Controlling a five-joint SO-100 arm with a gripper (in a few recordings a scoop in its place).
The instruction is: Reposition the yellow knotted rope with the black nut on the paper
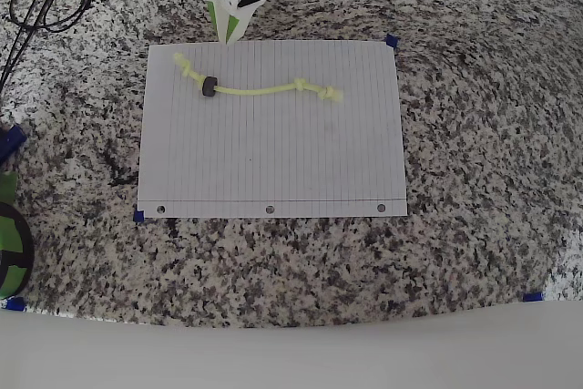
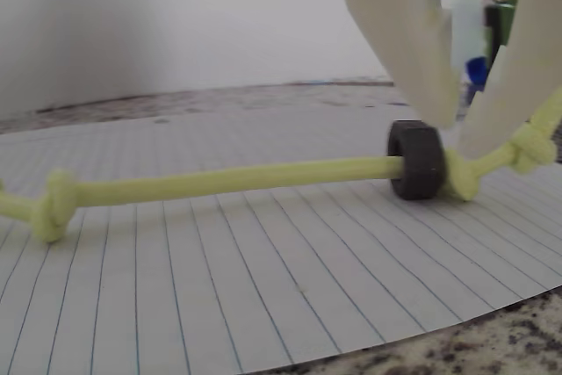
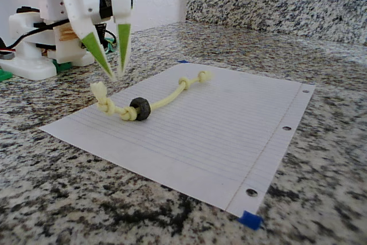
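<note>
The paper (image 1: 273,161) lies flat on the granite counter, its punched holes along the near edge in the overhead view. Across its far half runs the yellow knotted rope (image 1: 264,91), lying loose with knots near both ends. The black nut (image 1: 209,87) is threaded on it near the left end, beside a knot. In the wrist view the nut (image 2: 416,160) stands on the paper (image 2: 219,278) just below my fingertips, the rope (image 2: 219,180) running off to the left. My gripper (image 3: 117,76) hovers over the paper's far left edge, beyond the rope (image 3: 166,100) and behind the nut (image 3: 140,108). Its tips are nearly touching and hold nothing.
Black cables (image 1: 46,2) loop at the counter's far left corner. A green and black object (image 1: 11,243) sits at the left edge. Blue tape (image 1: 392,41) marks the paper's corners. The arm's white base (image 3: 34,50) stands behind the paper, and a granite backsplash (image 3: 275,7) rises beyond.
</note>
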